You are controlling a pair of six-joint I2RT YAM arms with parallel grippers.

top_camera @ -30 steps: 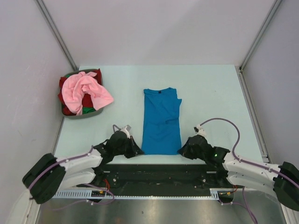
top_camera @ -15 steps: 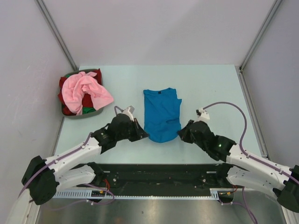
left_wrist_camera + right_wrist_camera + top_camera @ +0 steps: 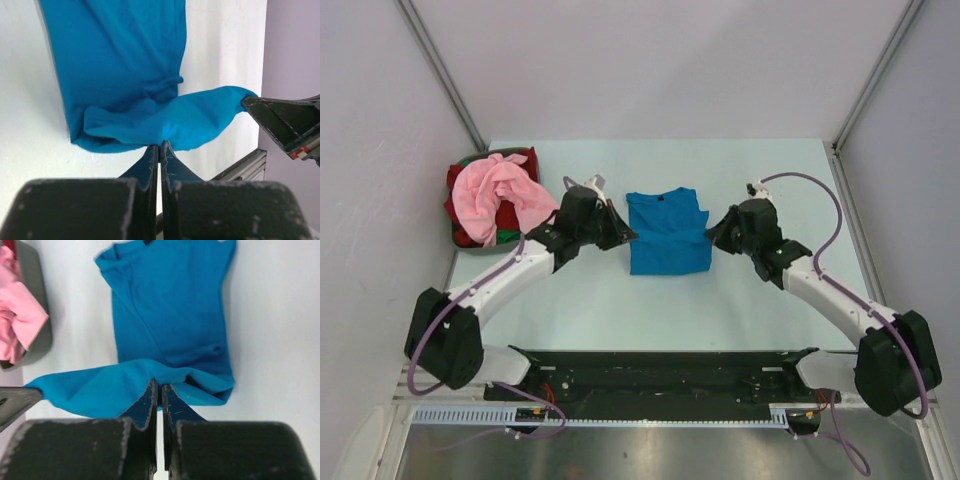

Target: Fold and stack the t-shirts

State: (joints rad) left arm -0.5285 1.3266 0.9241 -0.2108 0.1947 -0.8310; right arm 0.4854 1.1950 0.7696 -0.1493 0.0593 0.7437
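Observation:
The bright blue t-shirt (image 3: 667, 232) lies mid-table with its collar at the far end and its near hem lifted and doubled back over the body. My left gripper (image 3: 631, 236) is shut on the hem's left corner (image 3: 160, 141). My right gripper (image 3: 709, 237) is shut on the hem's right corner (image 3: 160, 382). The hem hangs as a sagging band between them, just above the shirt (image 3: 115, 65). The right gripper's finger (image 3: 280, 117) shows in the left wrist view. A light pink t-shirt (image 3: 505, 195) lies crumpled on a red one (image 3: 454, 208) with a bit of green (image 3: 506, 237).
The dark grey basket (image 3: 486, 247) holding the pink and red shirts stands at the far left, close to the left arm's wrist; its wall (image 3: 36, 295) also shows in the right wrist view. The black rail (image 3: 660, 365) runs along the near edge.
Both grippers have carried the blue shirt's near hem from the table's front edge away toward the collar, doubling the shirt over itself. Both arms have stretched out.

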